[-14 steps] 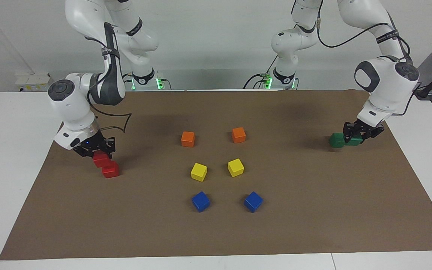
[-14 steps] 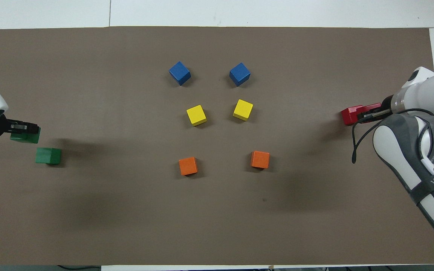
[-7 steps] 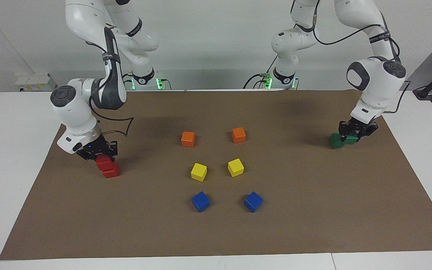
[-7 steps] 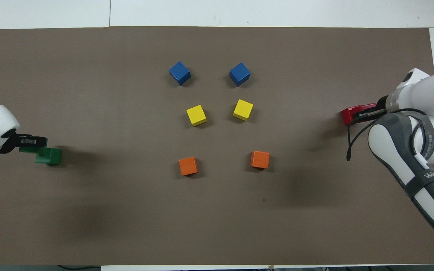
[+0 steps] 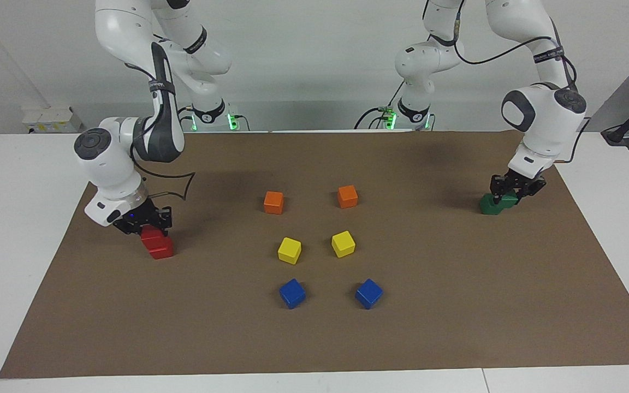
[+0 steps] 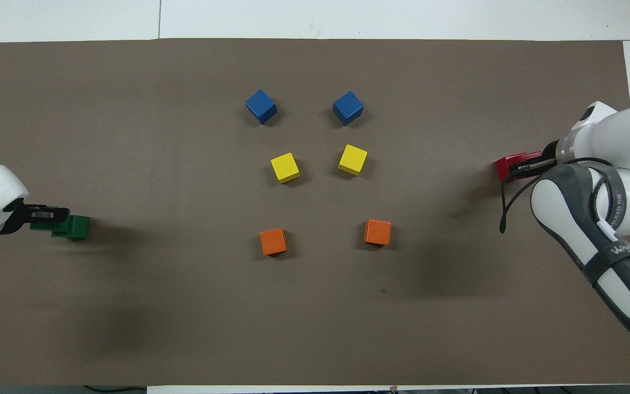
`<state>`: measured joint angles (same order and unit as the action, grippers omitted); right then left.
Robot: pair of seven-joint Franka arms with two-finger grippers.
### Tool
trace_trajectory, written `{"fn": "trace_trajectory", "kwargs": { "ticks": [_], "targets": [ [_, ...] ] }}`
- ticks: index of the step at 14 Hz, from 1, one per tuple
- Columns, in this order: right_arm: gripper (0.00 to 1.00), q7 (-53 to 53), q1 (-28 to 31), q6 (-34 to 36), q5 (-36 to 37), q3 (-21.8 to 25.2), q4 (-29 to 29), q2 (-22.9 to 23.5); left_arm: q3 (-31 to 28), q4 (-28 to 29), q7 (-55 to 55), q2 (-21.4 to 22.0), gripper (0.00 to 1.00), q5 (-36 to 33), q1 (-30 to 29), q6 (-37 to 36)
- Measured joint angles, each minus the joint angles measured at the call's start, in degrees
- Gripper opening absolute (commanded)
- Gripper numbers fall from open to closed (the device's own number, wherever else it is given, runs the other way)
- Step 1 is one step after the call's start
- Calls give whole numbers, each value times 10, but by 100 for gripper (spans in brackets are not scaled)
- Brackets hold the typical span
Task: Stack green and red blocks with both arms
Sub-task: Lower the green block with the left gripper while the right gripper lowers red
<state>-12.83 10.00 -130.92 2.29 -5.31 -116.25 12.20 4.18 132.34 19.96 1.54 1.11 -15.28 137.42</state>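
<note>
At the left arm's end of the brown mat (image 5: 456,327), a green cube (image 5: 507,200) is clenched in the left gripper (image 5: 512,191) over a second green cube (image 5: 489,206). At the right arm's end, a red cube (image 5: 152,237) is clenched in the right gripper (image 5: 148,222) over a second red cube (image 5: 161,250).

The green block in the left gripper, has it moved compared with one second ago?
Yes. In the overhead view the held green block has come nearer the robots, now partly over the resting green block.
</note>
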Motion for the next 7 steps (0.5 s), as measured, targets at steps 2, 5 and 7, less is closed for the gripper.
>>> {"fn": "trace_trajectory", "kwargs": {
  "ticks": [2, 5, 7],
  "targets": [
    [0, 0, 1, -1, 0, 0, 0, 0, 0, 2, 0, 0, 0, 2, 0, 0],
    [27, 0, 1, -1, 0, 0, 0, 0, 0, 3, 3, 0, 28, 2, 0, 0],
    [41, 0, 1, -1, 0, 0, 0, 0, 0, 5, 14, 0, 100, 3, 0, 0]
  ]
}}
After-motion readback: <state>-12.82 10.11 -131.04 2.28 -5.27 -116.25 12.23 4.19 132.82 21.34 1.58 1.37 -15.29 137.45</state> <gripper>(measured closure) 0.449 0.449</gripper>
